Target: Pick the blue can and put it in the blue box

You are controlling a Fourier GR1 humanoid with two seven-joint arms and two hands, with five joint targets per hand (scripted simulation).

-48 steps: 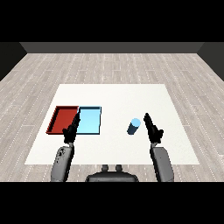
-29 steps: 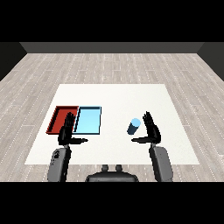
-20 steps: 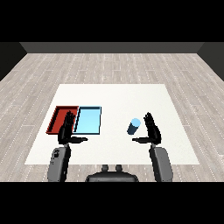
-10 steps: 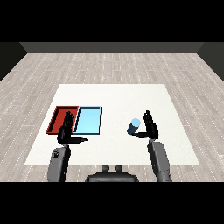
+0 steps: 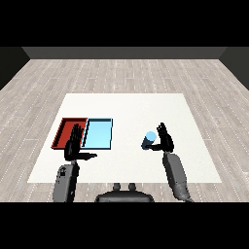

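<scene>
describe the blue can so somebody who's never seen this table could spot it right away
On the white table, look right of the two trays lying side by side, the red tray and the light blue tray. The blue can stands alone there, just beside the robot's right hand. It is the only small upright cylinder; the trays are flat rectangles.

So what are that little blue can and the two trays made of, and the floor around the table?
The small blue cylindrical can looks like smooth painted metal or plastic; its flat colour leaves that open. The red tray and light blue tray look like matte plastic, plain in colour with thin rims. The grey floor shows plank lines, suggesting wood or laminate.
</scene>
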